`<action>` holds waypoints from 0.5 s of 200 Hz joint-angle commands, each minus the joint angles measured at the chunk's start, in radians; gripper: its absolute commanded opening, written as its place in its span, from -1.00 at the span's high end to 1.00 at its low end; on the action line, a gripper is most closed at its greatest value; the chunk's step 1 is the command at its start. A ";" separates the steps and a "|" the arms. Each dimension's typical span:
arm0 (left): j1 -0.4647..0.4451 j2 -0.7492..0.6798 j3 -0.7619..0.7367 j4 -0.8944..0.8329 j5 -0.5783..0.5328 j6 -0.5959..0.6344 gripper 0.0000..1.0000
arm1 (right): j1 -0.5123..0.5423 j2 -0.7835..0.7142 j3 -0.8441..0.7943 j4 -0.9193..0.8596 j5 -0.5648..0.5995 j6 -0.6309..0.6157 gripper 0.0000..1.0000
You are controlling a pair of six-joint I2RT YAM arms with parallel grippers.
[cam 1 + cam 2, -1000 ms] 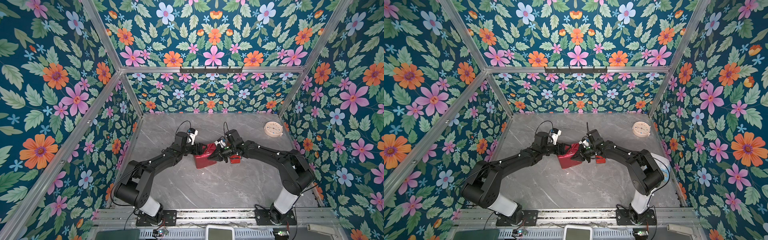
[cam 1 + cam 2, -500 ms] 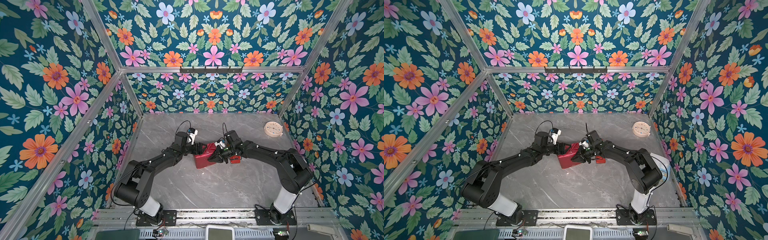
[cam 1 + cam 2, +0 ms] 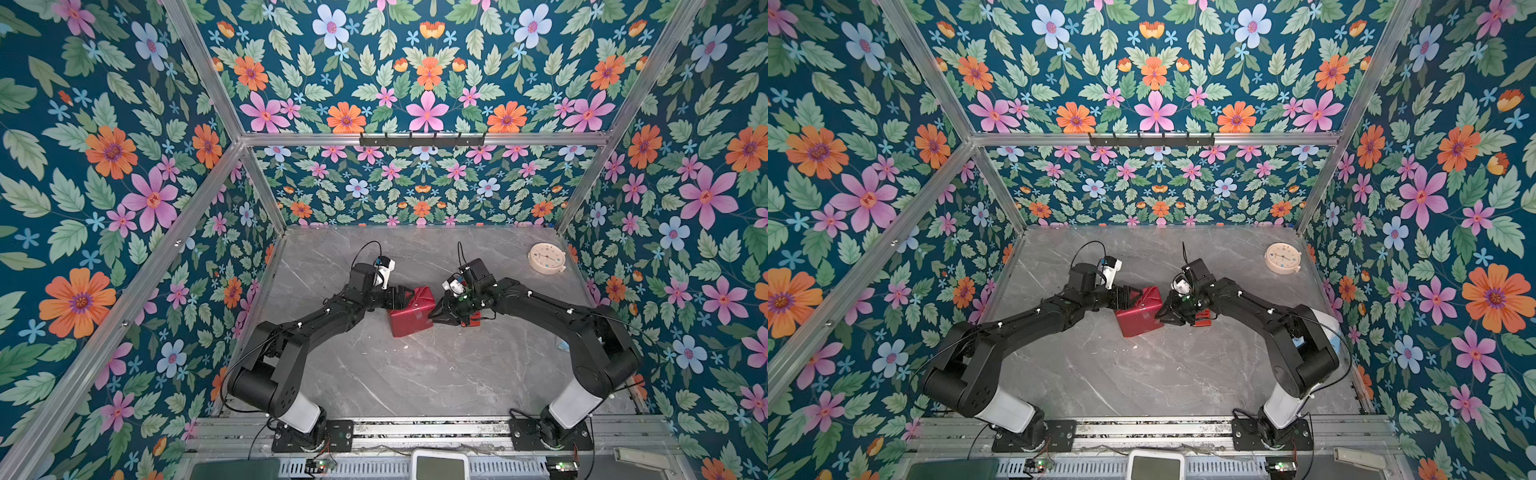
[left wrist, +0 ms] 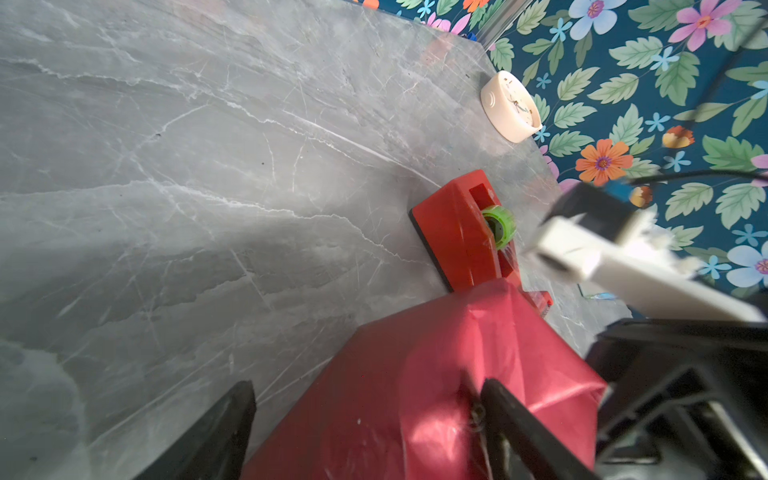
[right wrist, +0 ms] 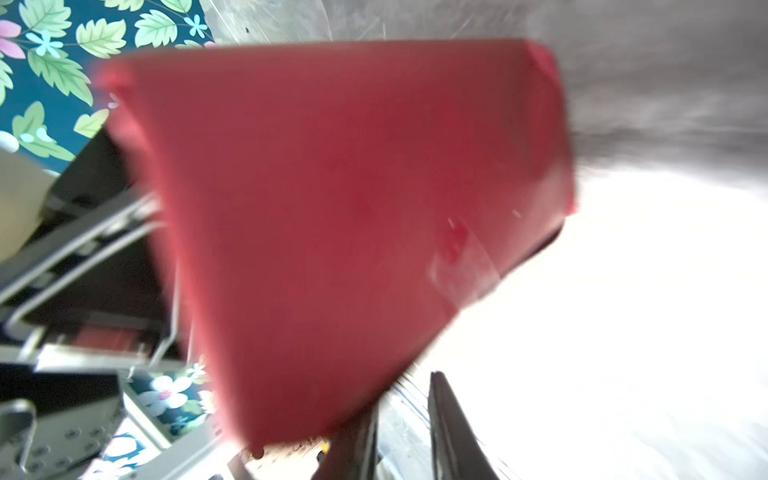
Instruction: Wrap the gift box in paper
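**Inspector:** Where did the gift box stand?

**Assessor:** Mid-worktop and wholly covered. Only the paper [image 3: 411, 313] showed, folded round it into a red block with creased folds on its upper face. No navy was visible in any view.

**Inspector:** And the jaws?

**Assessor:** The left gripper [image 3: 401, 294] had its jaws spread wide, gripping nothing. One of its fingers [image 4: 513, 424] lay on the folded upper face, and its mate was clear of the parcel, above the worktop [image 3: 415, 374]. The right gripper [image 3: 436, 318] was at the parcel's opposite side, jaws parted a little, with nothing seen between them.

**Inspector:** The step in hand?

**Assessor:** In my judgement, settling the last folds, as the wrap looked nearly complete. The left finger ought to press straight down on the fold, since the glossy sheet would likely slip or spring if pushed sideways. The right should smooth its side flat against the box rather than pinch, lest the paper tear or the light parcel slide.

**Inspector:** Hazards nearby?

**Assessor:** The tape dispenser [image 4: 453, 232] sat just behind the right gripper, close enough to be knocked on withdrawal. The clock [image 3: 546, 258] lay well apart, near the far corner.
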 commanded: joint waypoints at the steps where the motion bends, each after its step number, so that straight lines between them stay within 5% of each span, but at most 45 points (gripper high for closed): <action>1: -0.007 0.002 0.012 -0.113 -0.037 0.001 -0.75 | -0.003 -0.078 -0.011 -0.085 0.075 -0.121 0.47; 54: -0.008 -0.033 0.060 -0.096 -0.047 -0.011 -0.99 | 0.002 -0.214 -0.027 -0.089 0.206 -0.222 0.34; 100: -0.007 -0.087 0.088 -0.092 -0.066 -0.004 -0.99 | 0.057 -0.272 -0.112 0.017 0.340 -0.283 0.07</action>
